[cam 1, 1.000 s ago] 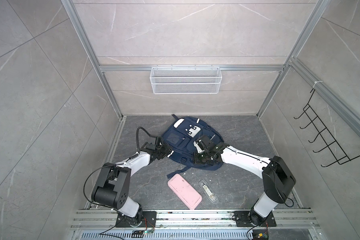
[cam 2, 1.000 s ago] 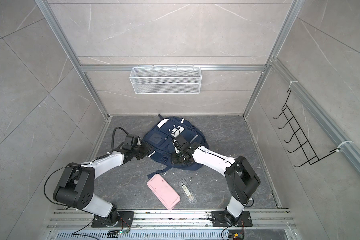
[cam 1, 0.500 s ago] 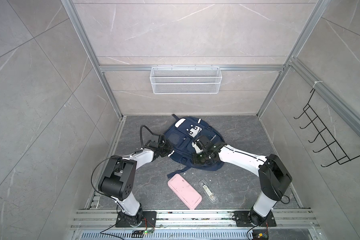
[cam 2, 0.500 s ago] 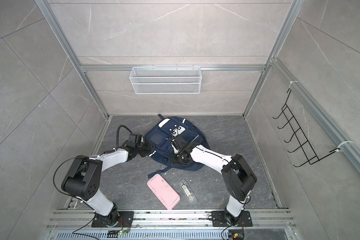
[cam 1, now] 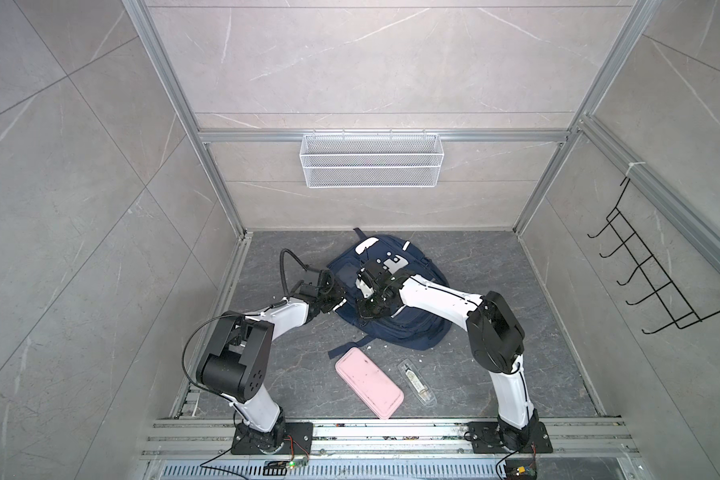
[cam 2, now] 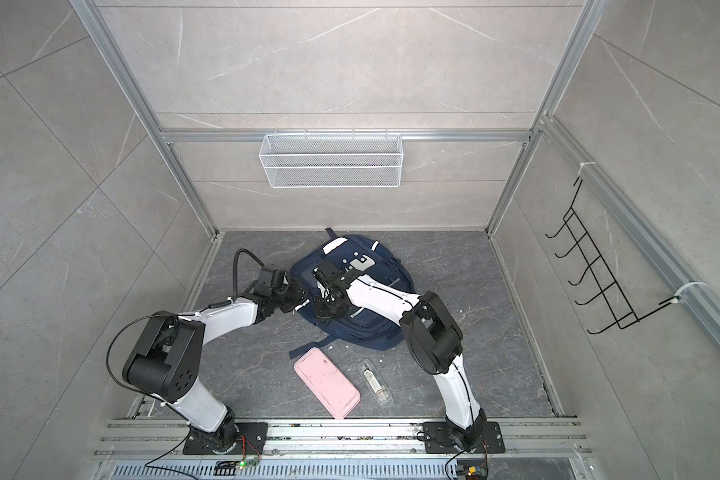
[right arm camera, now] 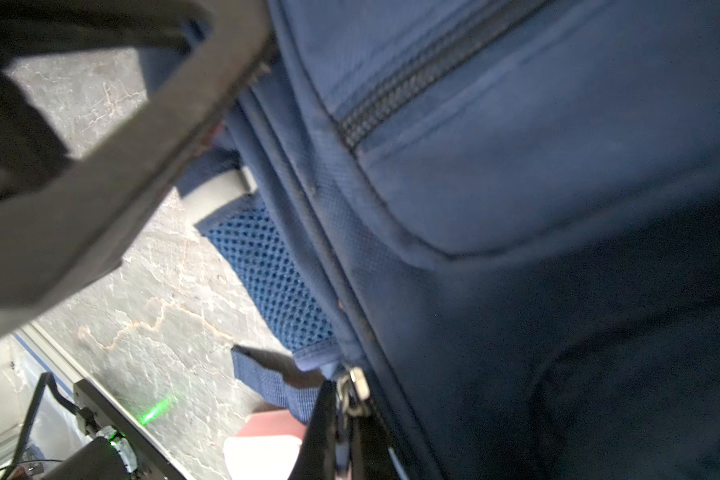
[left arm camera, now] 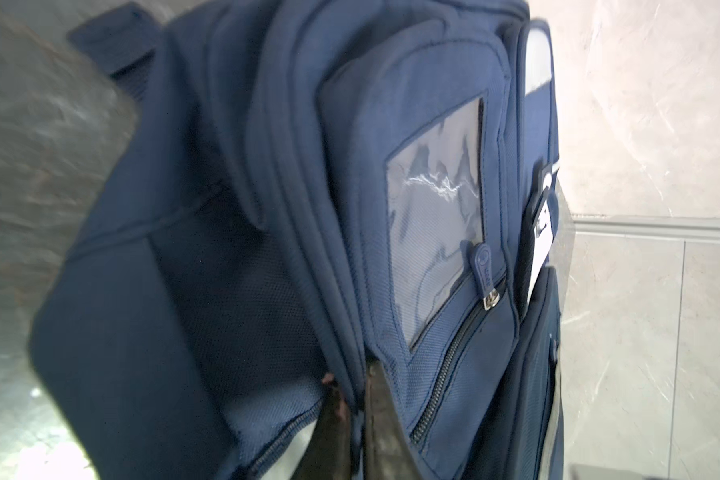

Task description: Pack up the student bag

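— Where is the student bag (cam 1: 408, 334), and pointing which way?
— Flat on the dark stone floor (cam 1: 558, 332) toward the back wall, front up. Long axis running far to near: top handle at the wall end, base nearer the robot, angled slightly right.
— And the grippers?
— Left gripper (cam 1: 337, 305) at the bag's left edge. Right gripper (cam 1: 366, 312) reaching across to its near-left part.
— Anything only in the wrist views?
— Left wrist: jaws pinched shut on a ridge of navy fabric, beside a clear window pocket (left arm camera: 437, 216). Right wrist: jaws closed on the metal zipper pull (right arm camera: 355, 388). Too small to tell from above.
— Only from above?
— Pink case (cam 1: 368, 382) and clear pouch (cam 1: 417, 382) on the floor between bag and robot bases.
— Changed from a second ago?
— Left gripper closer in against the bag. Right gripper further left across the bag, pink case in the same place.
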